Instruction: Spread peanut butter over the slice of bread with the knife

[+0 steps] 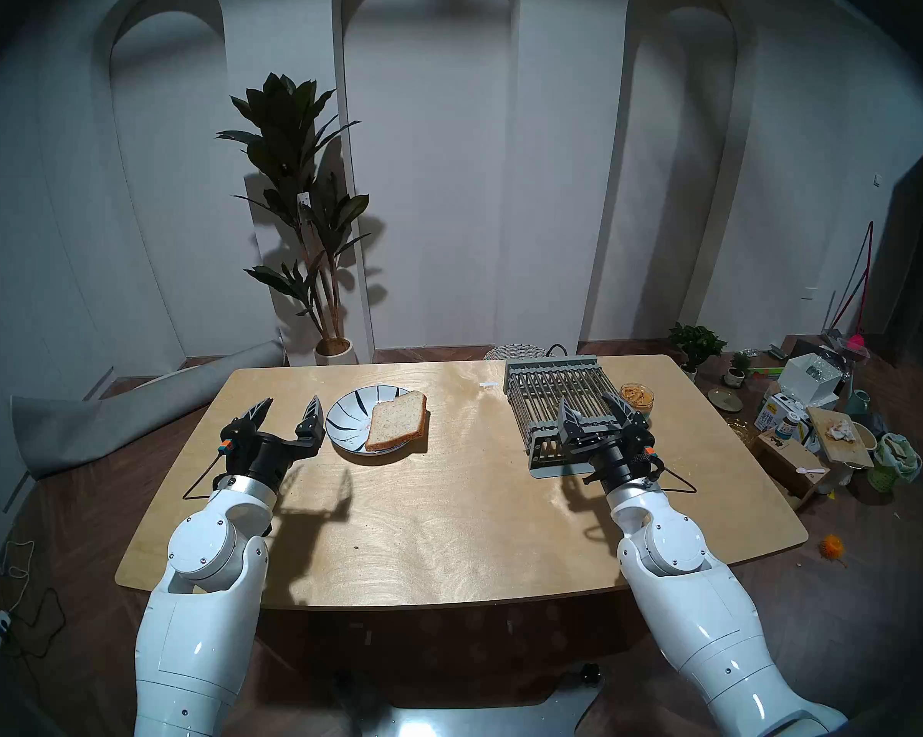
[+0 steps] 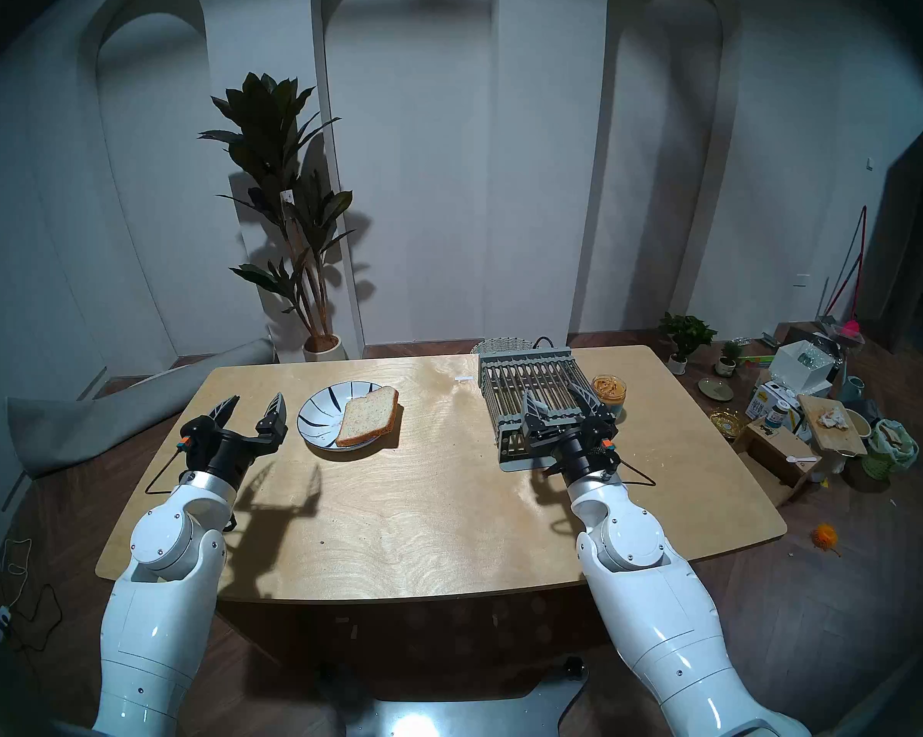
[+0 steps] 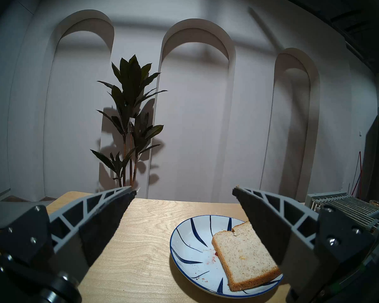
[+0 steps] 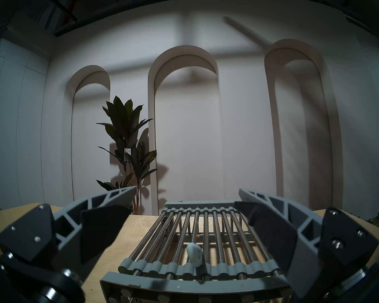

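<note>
The slice of bread (image 1: 397, 421) lies on the right half of a white plate with blue strokes (image 1: 345, 417), overhanging its rim; it also shows in the left wrist view (image 3: 245, 256). My left gripper (image 1: 289, 403) is open and empty, just left of the plate. The peanut butter (image 1: 636, 394) fills a small clear tub at the right of a grey roller rack (image 1: 547, 390). The knife's pale handle (image 4: 194, 254) lies on the rack's rods, its blade hard to make out. My right gripper (image 1: 589, 403) is open and empty above the rack's near end, straddling the handle.
A small white scrap (image 1: 487, 384) lies on the table (image 1: 422, 534) left of the rack. A tall plant (image 1: 310, 215) stands behind the table. Boxes, pots and bags clutter the floor at the right (image 1: 810, 417).
</note>
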Controlling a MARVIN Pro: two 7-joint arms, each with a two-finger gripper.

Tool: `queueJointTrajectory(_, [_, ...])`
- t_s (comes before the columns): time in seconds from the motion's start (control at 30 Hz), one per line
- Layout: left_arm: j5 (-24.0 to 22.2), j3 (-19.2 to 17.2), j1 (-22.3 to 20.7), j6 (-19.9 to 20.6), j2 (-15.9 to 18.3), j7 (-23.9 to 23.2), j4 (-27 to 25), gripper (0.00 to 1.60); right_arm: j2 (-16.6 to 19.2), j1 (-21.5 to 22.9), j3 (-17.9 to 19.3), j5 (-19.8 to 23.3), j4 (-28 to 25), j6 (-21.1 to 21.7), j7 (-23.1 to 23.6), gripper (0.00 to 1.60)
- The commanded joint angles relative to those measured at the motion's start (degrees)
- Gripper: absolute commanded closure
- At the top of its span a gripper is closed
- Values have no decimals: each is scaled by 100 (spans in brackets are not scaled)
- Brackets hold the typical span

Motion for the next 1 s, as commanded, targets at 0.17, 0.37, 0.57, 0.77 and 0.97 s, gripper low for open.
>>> queueJointTrajectory(0.17, [-2,-2,-49,-16,4,-4,-110,0,-144,369,-19,-321,337,-457,-231,0])
queueJointTrajectory(0.37, [-2,-2,-48,-15,4,-3,-111,0,-218,494,-38,-386,520,-521,-324,0])
queueJointTrajectory(0.57, [-2,-2,-48,-14,4,-3,-113,0,-317,624,-53,-438,738,-478,-454,0])
queueJointTrajectory(0.77, [-2,-2,-48,-14,4,-3,-113,0,-338,730,-64,-457,924,-495,-463,0])
queueJointTrajectory(0.97, [-2,-2,-48,-14,3,-3,-112,0,-363,816,-74,-497,1106,-548,-481,0])
